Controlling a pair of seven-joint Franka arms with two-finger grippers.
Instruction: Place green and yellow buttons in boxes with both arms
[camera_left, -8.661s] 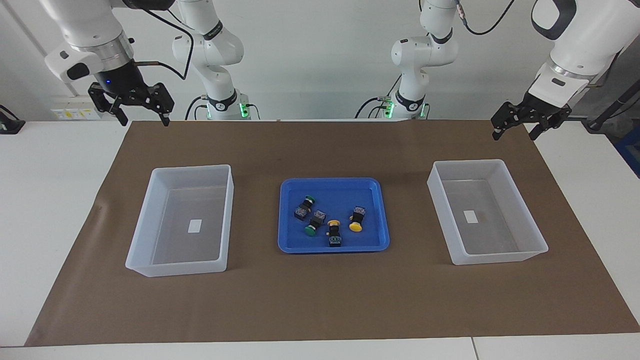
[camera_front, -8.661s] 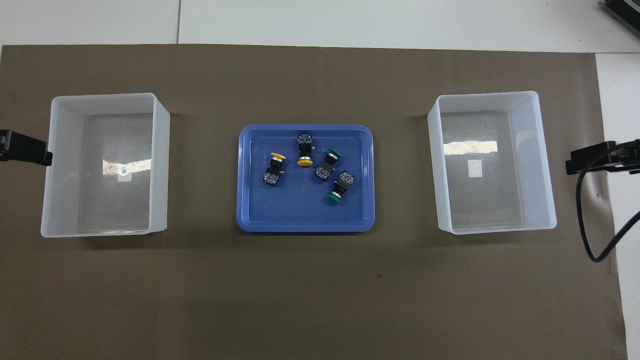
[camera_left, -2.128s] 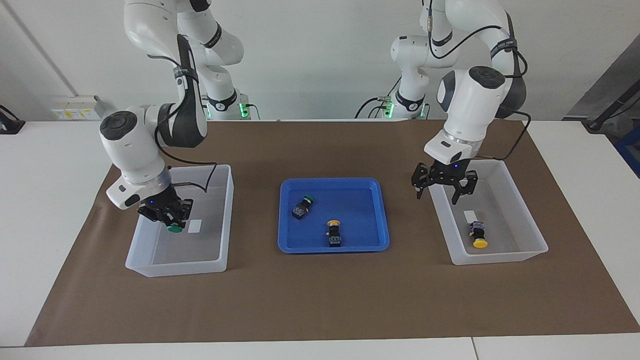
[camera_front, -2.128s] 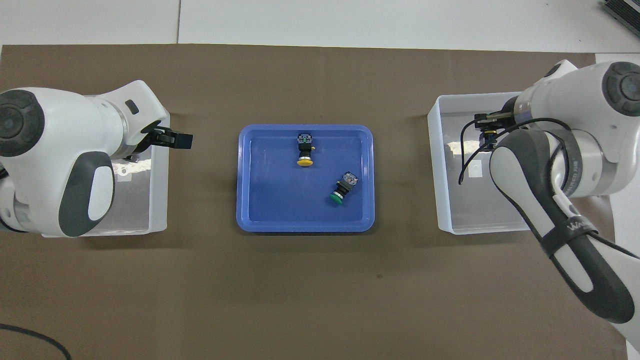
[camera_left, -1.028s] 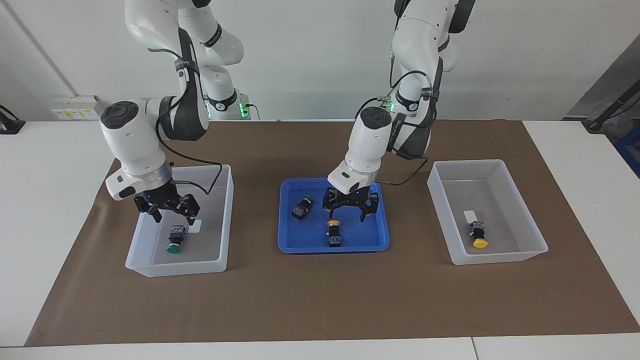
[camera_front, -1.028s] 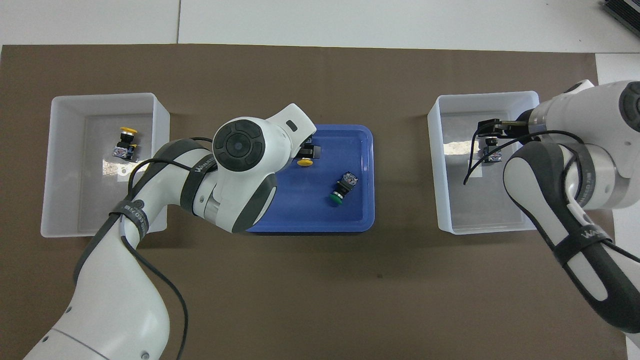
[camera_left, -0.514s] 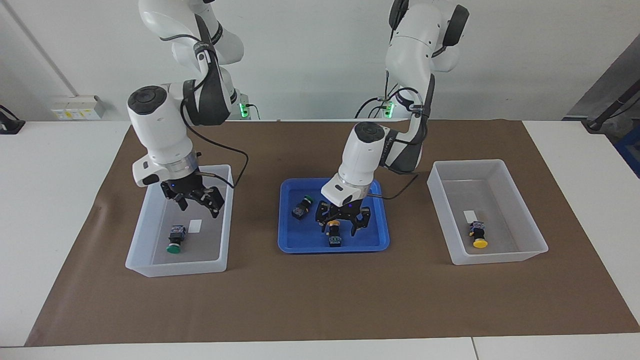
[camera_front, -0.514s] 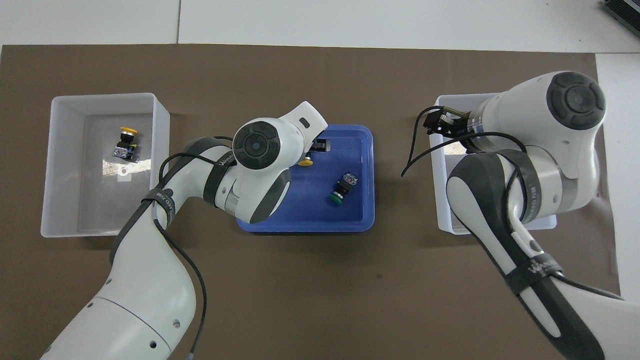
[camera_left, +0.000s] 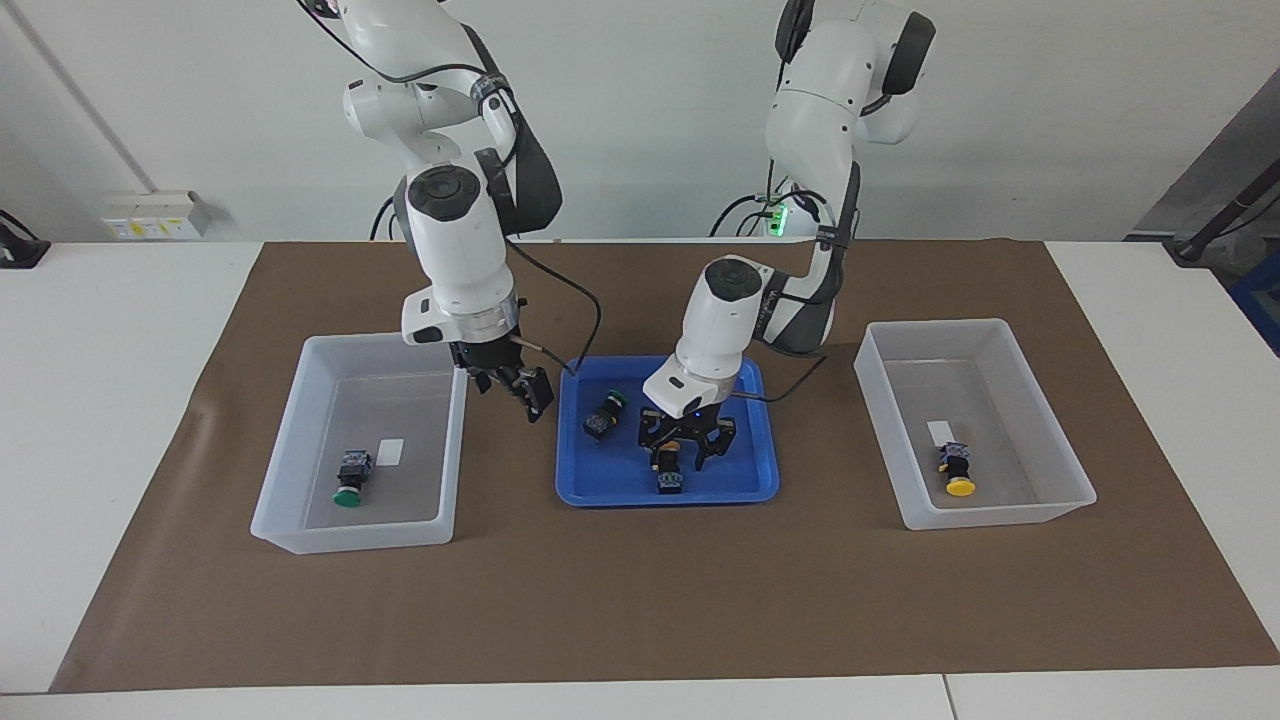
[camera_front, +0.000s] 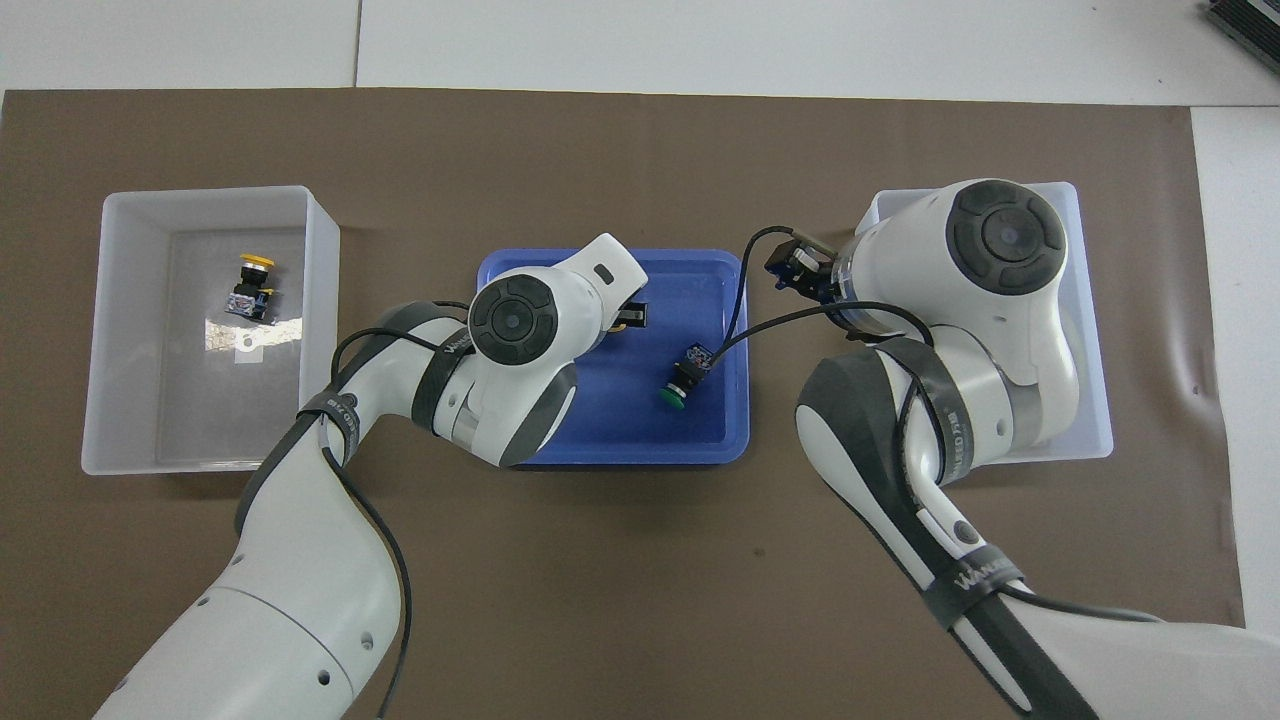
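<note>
In the blue tray (camera_left: 740, 490), my left gripper (camera_left: 682, 455) is down around a yellow button (camera_left: 668, 474), its fingers still open but closing toward the button's sides. A green button (camera_left: 603, 412) (camera_front: 688, 374) lies free in the tray, toward the right arm's end. My right gripper (camera_left: 528, 395) hangs open and empty over the mat between the tray and the box (camera_left: 350, 535) at the right arm's end. Inside that box lies another green button (camera_left: 350, 480). The box (camera_left: 1000, 515) at the left arm's end holds a yellow button (camera_left: 955, 472) (camera_front: 250, 285).
All of this stands on a brown mat (camera_left: 640, 600) over the white table. In the overhead view the right arm covers most of its box (camera_front: 1090, 400), and the left arm crosses the tray's (camera_front: 620, 450) nearer corner.
My left gripper has come down and narrowed around the yellow button in the tray. My right gripper has left its box and swung toward the tray.
</note>
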